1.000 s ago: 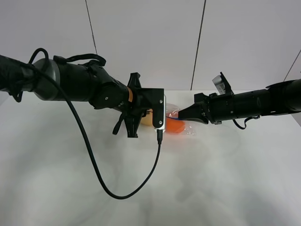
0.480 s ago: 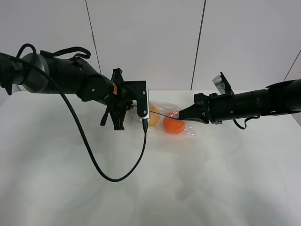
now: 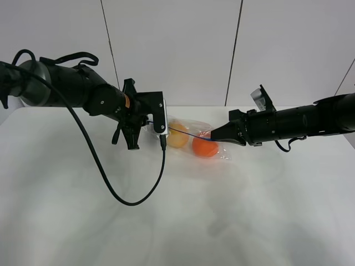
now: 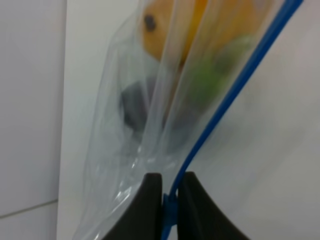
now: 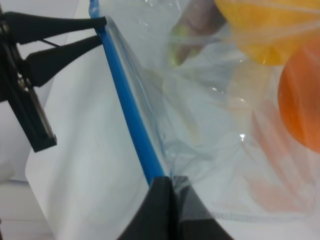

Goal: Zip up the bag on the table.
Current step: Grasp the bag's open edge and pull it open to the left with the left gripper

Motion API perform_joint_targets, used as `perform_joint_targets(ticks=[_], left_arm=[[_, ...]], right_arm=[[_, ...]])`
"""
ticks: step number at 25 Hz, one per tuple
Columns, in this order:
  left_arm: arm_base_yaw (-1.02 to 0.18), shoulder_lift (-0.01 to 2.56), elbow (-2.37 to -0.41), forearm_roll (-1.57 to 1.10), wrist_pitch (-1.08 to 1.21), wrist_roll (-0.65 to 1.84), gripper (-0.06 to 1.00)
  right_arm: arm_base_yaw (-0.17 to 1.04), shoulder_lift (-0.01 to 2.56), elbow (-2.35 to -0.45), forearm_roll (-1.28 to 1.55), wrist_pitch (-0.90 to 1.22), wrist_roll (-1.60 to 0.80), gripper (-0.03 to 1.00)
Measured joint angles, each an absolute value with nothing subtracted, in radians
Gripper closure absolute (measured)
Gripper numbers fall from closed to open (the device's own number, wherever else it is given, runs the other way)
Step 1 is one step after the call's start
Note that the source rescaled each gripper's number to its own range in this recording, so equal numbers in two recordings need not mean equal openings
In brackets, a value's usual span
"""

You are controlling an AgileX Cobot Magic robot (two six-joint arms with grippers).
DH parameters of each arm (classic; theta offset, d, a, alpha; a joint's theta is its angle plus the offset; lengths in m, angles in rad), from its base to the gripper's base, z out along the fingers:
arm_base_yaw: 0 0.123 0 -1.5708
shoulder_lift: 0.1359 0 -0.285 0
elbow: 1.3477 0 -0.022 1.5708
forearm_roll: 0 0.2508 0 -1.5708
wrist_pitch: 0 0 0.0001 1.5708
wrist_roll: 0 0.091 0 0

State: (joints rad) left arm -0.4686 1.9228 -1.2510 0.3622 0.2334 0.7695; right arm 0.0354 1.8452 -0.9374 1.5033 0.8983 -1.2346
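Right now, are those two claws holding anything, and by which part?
Both grip the bag by its blue zipper strip: the left gripper on the slider, part-way along, the right gripper at one end.

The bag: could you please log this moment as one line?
left end effector: shut on zipper | right end effector: shut on zipper, at one end | bag: on table, zipper taut between them

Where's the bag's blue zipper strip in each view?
Exterior high: thin blue zipper strip at centre, a taut slanting line.
Left wrist: diagonal, running into the black left end effector.
Right wrist: diagonal, from the black right end effector to the left one.
Shared landmark: left end effector.
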Motion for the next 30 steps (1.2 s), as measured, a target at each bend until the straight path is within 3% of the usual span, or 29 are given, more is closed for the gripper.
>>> perform_joint_targets(ticks=[30], left_arm=[[-0.376,1.923,-1.251,0.359,0.241,0.770,0.94]], right_arm=[[0.035,1.845,-0.937,1.496,0.890,-1.235,0.97]])
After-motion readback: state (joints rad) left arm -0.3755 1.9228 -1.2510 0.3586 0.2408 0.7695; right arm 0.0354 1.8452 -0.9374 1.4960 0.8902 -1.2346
